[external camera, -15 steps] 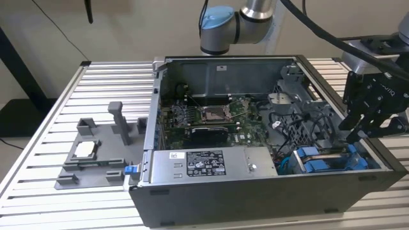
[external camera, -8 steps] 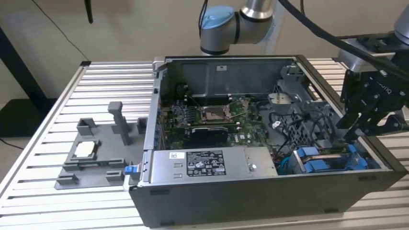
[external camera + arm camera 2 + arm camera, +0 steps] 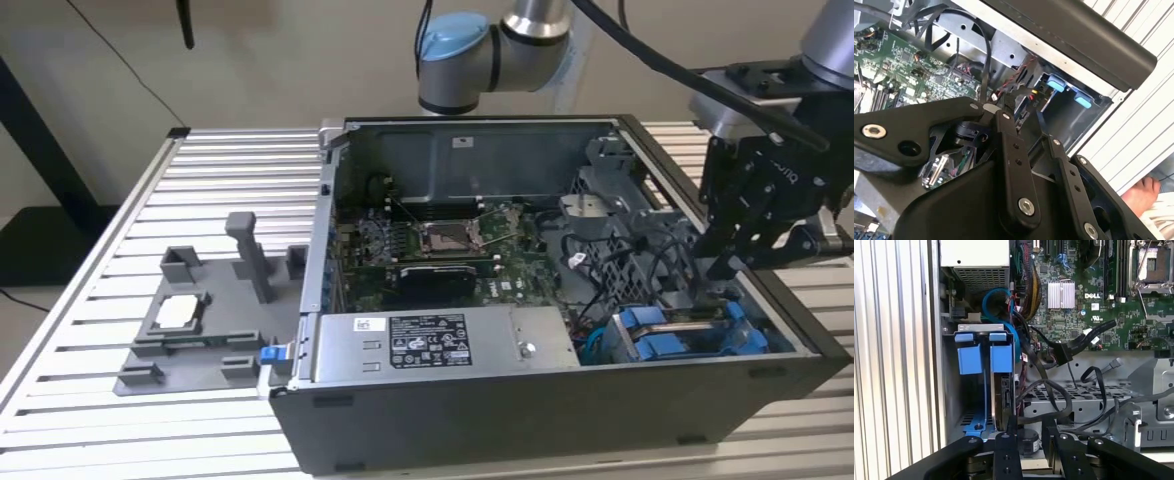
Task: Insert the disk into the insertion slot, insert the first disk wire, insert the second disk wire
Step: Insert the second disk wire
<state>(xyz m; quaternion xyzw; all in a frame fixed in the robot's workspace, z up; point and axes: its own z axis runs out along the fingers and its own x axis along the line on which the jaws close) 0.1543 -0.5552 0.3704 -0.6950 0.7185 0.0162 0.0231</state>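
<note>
The insertion slot (image 3: 981, 357) is a dark metal bay with bright blue tabs in the case's corner, also seen in the exterior view (image 3: 681, 335). A dark disk (image 3: 1003, 395) stands edge-on inside it, beside the blue tabs. Loose black disk wires hang next to the bay, one ending in a flat black connector (image 3: 1064, 352). My gripper (image 3: 1029, 419) hovers just above the bay and the wires, its fingers (image 3: 1006, 445) a little apart with nothing between them. In the exterior view my gripper (image 3: 727, 268) reaches into the case on the exterior view's right. A black wire runs past one fingertip (image 3: 1001, 120).
The open computer case (image 3: 534, 420) lies on a slatted metal table (image 3: 227, 170). Inside it are a silver box with a white label (image 3: 427, 340) and the green motherboard (image 3: 1089, 295). A grey fixture (image 3: 200, 320) lies at the exterior view's left. Part of a person (image 3: 1144, 192) shows beyond the table.
</note>
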